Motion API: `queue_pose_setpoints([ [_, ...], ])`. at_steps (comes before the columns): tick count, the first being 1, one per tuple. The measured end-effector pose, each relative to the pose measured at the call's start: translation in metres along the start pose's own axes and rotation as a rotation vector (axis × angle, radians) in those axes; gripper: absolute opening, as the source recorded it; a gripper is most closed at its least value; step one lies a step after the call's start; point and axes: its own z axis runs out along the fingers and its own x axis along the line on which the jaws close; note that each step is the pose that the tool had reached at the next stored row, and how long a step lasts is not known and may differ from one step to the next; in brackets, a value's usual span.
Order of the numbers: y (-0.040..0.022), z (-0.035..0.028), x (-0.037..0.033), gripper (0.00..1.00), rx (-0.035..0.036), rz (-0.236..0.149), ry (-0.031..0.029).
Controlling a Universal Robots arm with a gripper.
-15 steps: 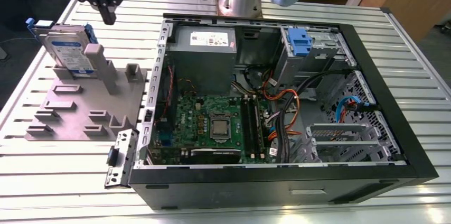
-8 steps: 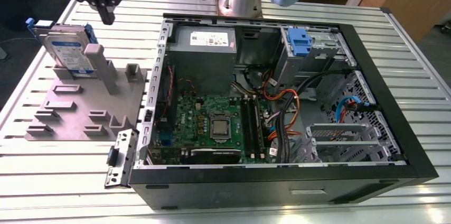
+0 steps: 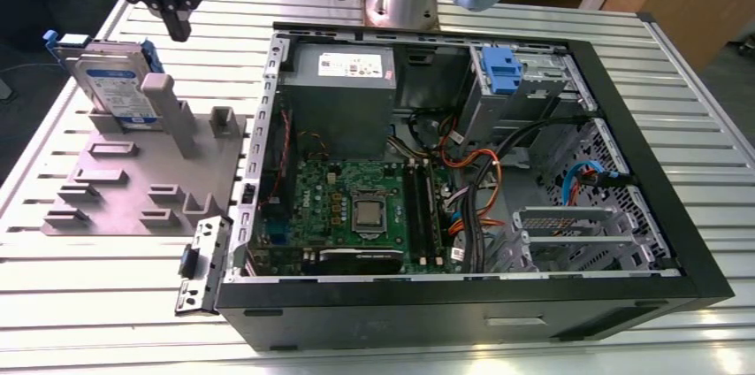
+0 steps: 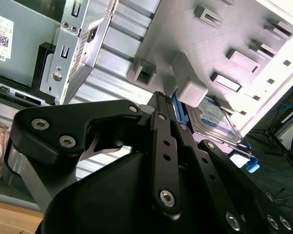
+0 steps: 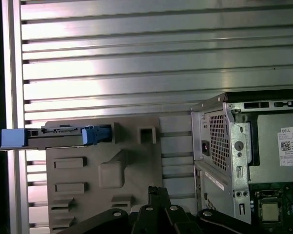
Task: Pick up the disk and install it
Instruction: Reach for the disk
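Note:
The disk [image 3: 112,79] stands on edge in a slot at the back of the grey fixture plate [image 3: 124,182]; it is silver with a white-and-blue label and a blue carrier frame. My gripper [image 3: 179,32] hangs above and just to the exterior view's right of it, apart from it, fingers pressed together with nothing between them. In the second wrist view the disk [image 4: 216,121] lies beyond the shut gripper [image 4: 159,96], behind a grey post. The first wrist view gives the disk [image 5: 58,134] edge-on, some way from the gripper [image 5: 155,190].
An open computer case [image 3: 660,172] fills the table's middle, with a motherboard [image 3: 354,207], a grey power supply box [image 3: 342,74] and a drive cage with a blue latch [image 3: 501,70]. A loose metal bracket [image 3: 201,264] lies by the case's front corner. Ribbed metal tabletop [image 3: 71,304] surrounds everything.

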Motion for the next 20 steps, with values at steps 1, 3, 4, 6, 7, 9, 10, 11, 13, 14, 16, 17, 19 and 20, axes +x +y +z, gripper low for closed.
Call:
queue_pose_setpoints([
  [1, 0.0, 0.0, 0.0003, 0.11, 0.0, 0.0, -0.0001],
  [3, -0.0001, 0.0001, 0.0008, 0.11, 0.0, 0.0, -0.0001],
  [4, -0.0001, 0.0001, 0.001, 0.11, 0.0, 0.0, 0.0],
  [6, -0.0002, 0.0008, 0.0026, 0.11, 0.0001, 0.0, 0.0002],
  [7, -0.0002, 0.0009, 0.0026, 0.11, 0.0, 0.0, 0.0002],
  [9, -0.0002, 0.0009, 0.0026, 0.11, 0.0, 0.0, 0.0005],
  [10, -0.0002, 0.001, 0.0027, 0.11, 0.0001, 0.0, 0.0008],
  [11, -0.0002, 0.001, 0.0027, 0.11, 0.0001, 0.0, 0.0008],
  [13, -0.0002, 0.0011, 0.0027, 0.11, 0.0001, 0.0, 0.0012],
  [14, -0.0002, 0.0011, 0.0027, 0.11, 0.0001, 0.0, 0.0016],
  [16, -0.0003, 0.0013, 0.0027, 0.11, 0.0003, 0.0, 0.0028],
  [17, -0.0003, 0.0013, 0.0027, 0.11, 0.0003, 0.0, 0.0032],
  [19, -0.0003, 0.0014, 0.0027, 0.11, 0.0003, 0.0, 0.0039],
  [20, -0.0003, 0.0015, 0.0027, 0.11, 0.0003, 0.0, 0.0042],
])
